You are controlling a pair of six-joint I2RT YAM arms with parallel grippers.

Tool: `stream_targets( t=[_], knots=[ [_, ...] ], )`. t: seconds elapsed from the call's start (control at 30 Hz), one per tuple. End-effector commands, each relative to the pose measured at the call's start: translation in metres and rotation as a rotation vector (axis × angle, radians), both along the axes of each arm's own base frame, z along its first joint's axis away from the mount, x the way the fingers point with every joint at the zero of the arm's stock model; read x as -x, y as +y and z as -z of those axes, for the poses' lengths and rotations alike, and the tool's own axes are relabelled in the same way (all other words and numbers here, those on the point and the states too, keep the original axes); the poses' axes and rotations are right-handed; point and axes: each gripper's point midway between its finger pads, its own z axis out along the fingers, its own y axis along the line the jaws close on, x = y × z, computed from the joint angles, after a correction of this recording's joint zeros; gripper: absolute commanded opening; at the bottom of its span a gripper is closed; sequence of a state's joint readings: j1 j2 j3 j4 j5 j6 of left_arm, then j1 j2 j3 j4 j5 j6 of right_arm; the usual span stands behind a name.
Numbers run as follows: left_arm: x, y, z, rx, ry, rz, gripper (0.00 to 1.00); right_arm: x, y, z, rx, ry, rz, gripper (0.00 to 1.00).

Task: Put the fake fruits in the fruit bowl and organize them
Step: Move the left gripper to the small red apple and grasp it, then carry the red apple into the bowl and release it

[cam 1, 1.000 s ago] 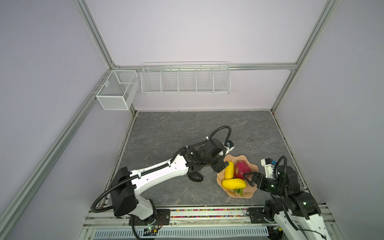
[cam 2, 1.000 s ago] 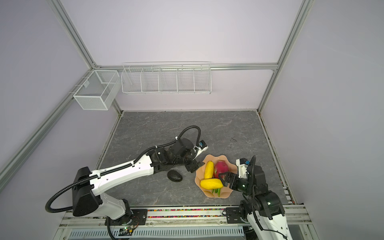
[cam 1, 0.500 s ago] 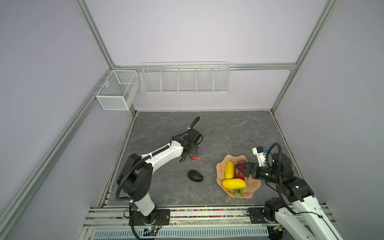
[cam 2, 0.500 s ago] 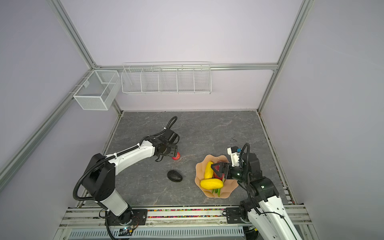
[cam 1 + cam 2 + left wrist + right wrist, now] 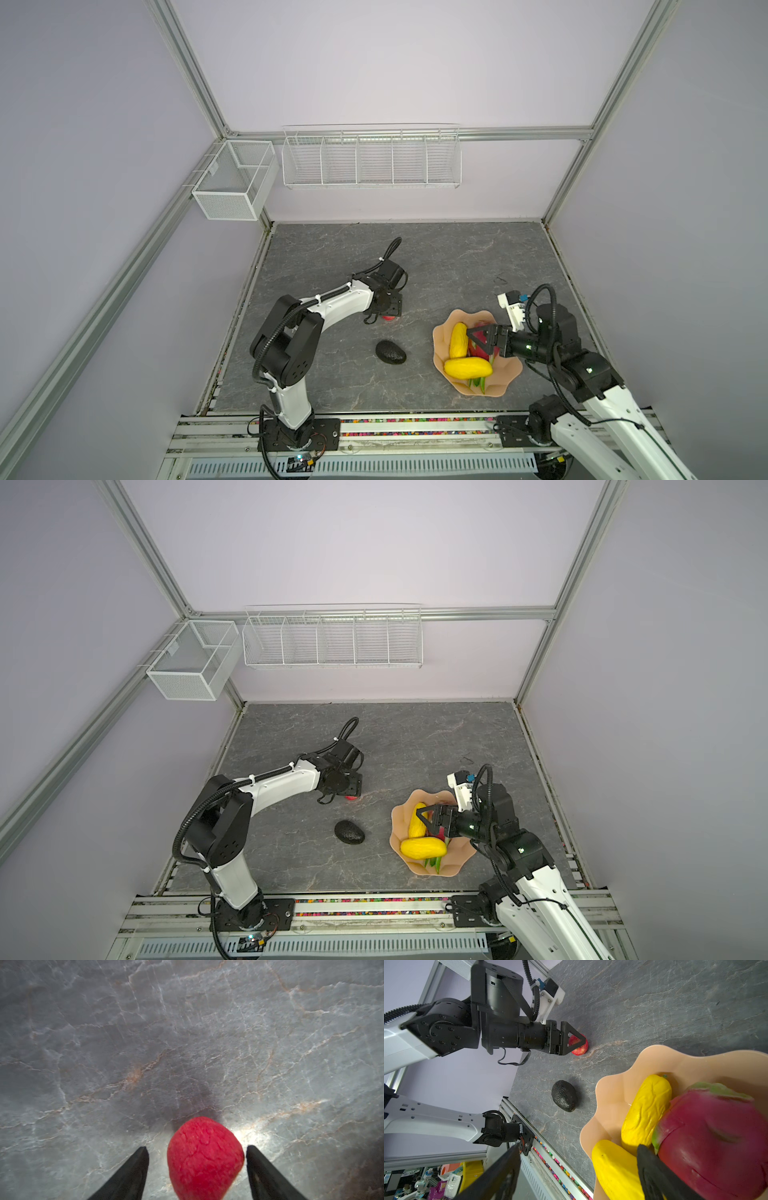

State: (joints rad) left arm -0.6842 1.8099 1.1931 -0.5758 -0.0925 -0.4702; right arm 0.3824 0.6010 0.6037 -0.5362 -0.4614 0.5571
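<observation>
Left jaws apart astride small red round fruit [image 5: 204, 1159]; right jaws wide apart over peach scalloped bowl [image 5: 507, 374].

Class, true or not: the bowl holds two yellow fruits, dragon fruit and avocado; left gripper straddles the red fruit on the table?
No. The avocado lies on the table beside the fruit bowl, not in it; both top views show this. The yellow fruits and dragon fruit are inside, and the left gripper straddles the red fruit.
</observation>
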Motion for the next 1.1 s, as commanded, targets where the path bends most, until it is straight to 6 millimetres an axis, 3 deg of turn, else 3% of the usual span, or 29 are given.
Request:
stream_targets(
  t=[0.0, 0.2, 0.3, 0.43, 0.6, 0.8, 0.9, 1.07],
  knots=[
    [-0.002, -0.004, 0.008, 0.034, 0.017, -0.029, 0.72, -0.001, 0.001, 0.002, 0.005, -0.008, 0.002, 0.88],
    [-0.001, -0.006, 0.003, 0.050, 0.015, -0.030, 0.54, 0.000, -0.001, 0.005, 0.011, -0.001, 0.007, 0.88],
    [0.001, -0.007, -0.011, 0.075, 0.002, -0.024, 0.48, 0.000, 0.000, 0.006, 0.009, 0.003, 0.007, 0.88],
    [0.011, -0.015, -0.038, 0.108, -0.019, 0.008, 0.47, 0.002, -0.004, 0.014, 0.013, 0.038, 0.036, 0.88],
    [0.038, -0.049, -0.079, 0.150, -0.055, 0.110, 0.47, 0.009, -0.010, 0.031, -0.002, 0.085, 0.080, 0.88],
    [0.077, -0.112, -0.110, 0.234, -0.064, 0.282, 0.46, 0.019, -0.025, 0.041, 0.041, 0.109, 0.138, 0.89],
    [0.094, -0.137, -0.110, 0.226, -0.035, 0.370, 0.47, 0.022, -0.029, 0.038, 0.043, 0.096, 0.153, 0.89],
    [0.116, -0.165, -0.088, 0.117, 0.002, 0.495, 0.47, 0.027, -0.032, 0.036, 0.050, 0.097, 0.154, 0.89]
  ],
)
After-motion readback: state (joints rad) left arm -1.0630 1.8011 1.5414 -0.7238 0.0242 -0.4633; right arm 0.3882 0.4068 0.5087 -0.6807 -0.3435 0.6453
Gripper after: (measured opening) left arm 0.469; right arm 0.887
